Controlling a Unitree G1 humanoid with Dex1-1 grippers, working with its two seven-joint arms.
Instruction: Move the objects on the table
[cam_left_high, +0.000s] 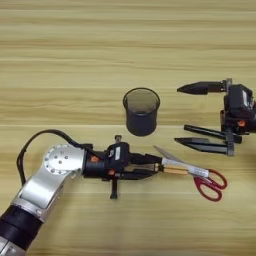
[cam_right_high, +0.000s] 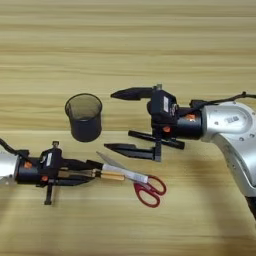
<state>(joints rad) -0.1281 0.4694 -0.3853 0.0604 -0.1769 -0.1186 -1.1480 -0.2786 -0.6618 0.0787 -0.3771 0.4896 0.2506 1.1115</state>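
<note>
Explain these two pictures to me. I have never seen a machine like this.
It is a humanoid robot with two arms, each ending in a black two-fingered gripper. Both pictures look down from its head, one from each eye, onto the same wooden table. On it stands a mesh cup, and there lie scissors, a marker, a screwdriver and a pen. The left gripper reaches to the screwdriver; whether it holds it is unclear. The right gripper is open and holds nothing; the pen lies on the table, well below its fingers.
</note>
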